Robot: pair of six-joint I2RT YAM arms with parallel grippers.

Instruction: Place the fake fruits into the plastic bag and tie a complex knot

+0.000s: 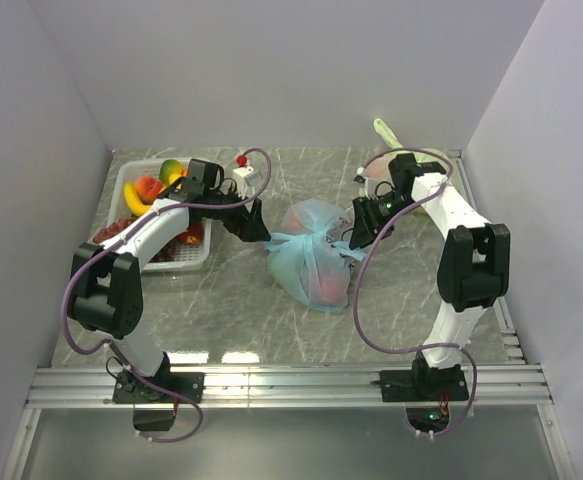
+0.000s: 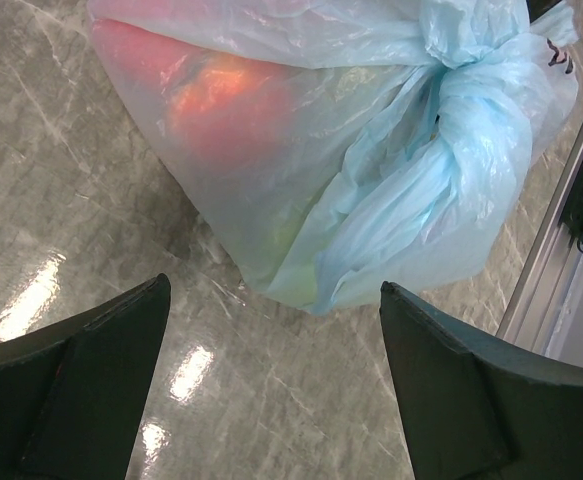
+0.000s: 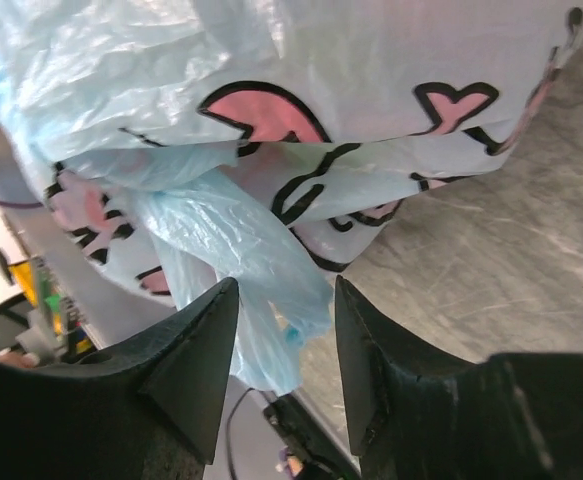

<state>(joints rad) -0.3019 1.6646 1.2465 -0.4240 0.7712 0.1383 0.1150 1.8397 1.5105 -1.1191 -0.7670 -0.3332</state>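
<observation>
Closest to you is the metal rail (image 1: pixel 291 380) along the near edge of the tabletop (image 1: pixel 231 320), with both arm bases bolted on. Past it you've got a bare marbled stretch running up to the plastic bag (image 1: pixel 311 262), which sits mid-tabletop with fake fruits (image 2: pixel 221 100) glowing red-orange through the film and the knot (image 2: pixel 461 55) bunched at its top.

Your left gripper (image 1: pixel 256 228) hangs just beside the bag's left side, fingers spread wide with nothing in them. Your right gripper (image 3: pixel 286 290) is up against the bag's right side, about half closed around a loose ear of the bag. Can't tell if it's actually pinching it.

White walls box you in left, far and right. The white basket (image 1: pixel 184 263) with more fruit sits near the left wall, under the left arm.
</observation>
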